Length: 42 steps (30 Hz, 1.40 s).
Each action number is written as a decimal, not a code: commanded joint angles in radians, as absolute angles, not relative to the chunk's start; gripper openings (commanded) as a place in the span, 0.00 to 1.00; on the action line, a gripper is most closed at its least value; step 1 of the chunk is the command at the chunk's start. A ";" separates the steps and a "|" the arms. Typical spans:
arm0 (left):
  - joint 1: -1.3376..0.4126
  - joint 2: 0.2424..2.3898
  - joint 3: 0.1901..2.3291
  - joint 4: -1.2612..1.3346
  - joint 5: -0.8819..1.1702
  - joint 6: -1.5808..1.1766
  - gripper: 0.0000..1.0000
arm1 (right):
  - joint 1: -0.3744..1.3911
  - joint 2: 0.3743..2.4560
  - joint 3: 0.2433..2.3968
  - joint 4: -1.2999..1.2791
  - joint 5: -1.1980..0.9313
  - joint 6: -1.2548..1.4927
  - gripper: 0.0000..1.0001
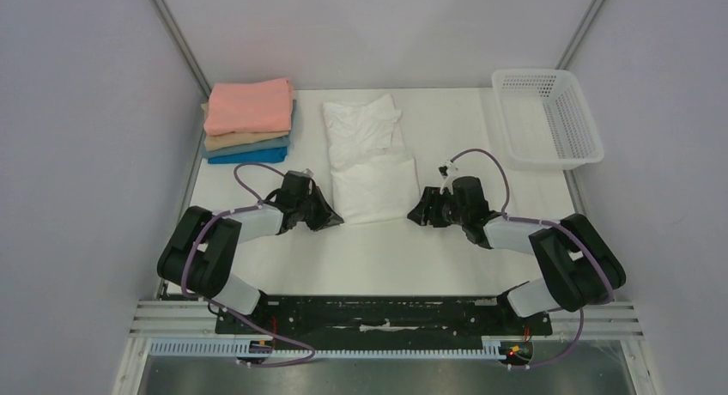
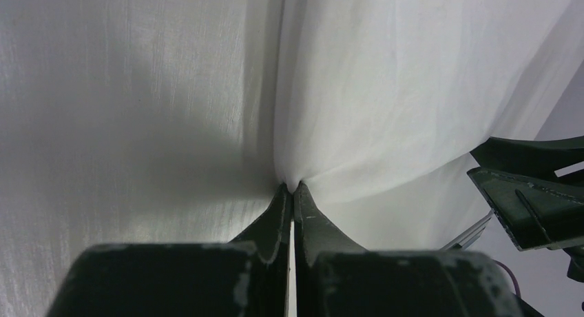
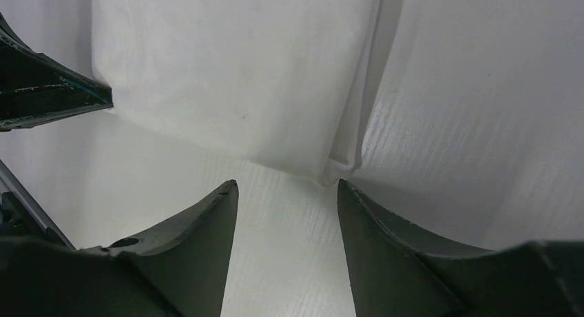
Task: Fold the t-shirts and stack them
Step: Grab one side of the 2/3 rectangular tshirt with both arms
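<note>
A plain white t-shirt (image 1: pixel 369 159), folded lengthwise into a narrow strip, lies in the middle of the table. My left gripper (image 1: pixel 336 220) is shut on its near left corner; in the left wrist view the cloth (image 2: pixel 386 96) puckers at the closed fingertips (image 2: pixel 292 187). My right gripper (image 1: pixel 415 215) is open just off the shirt's near right corner (image 3: pixel 337 171), which lies near the right fingertip. A stack of folded shirts stands at the back left: salmon pink (image 1: pixel 249 106) on top, then tan (image 1: pixel 245 141), grey-blue, bright blue (image 1: pixel 247 156).
A white plastic mesh basket (image 1: pixel 546 118) stands at the back right. White walls and metal frame posts enclose the table. The opposite gripper shows at the edge of each wrist view, the right one (image 2: pixel 530 186) and the left one (image 3: pixel 41 89).
</note>
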State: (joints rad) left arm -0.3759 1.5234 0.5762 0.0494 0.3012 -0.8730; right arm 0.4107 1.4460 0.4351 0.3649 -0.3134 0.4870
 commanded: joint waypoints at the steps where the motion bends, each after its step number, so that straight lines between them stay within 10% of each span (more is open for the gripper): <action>1: -0.380 1.550 0.555 0.044 0.277 -0.861 0.02 | 0.428 1.485 0.461 0.338 -0.263 0.488 0.57; 11: -0.381 1.555 0.542 0.049 0.270 -0.855 0.02 | 0.440 1.550 0.480 0.348 -0.202 0.486 0.40; 18: -0.381 1.550 0.534 0.047 0.279 -0.849 0.02 | 0.443 1.543 0.461 0.373 -0.211 0.459 0.00; 42: -0.763 0.405 0.152 -0.393 0.269 -1.110 0.02 | 0.696 0.534 0.125 -0.192 -0.322 0.526 0.00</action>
State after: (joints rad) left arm -0.7544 0.4335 0.1356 -0.3477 0.2440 -1.0660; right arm 0.6868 0.5423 0.0570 -0.1619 -0.2939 0.5465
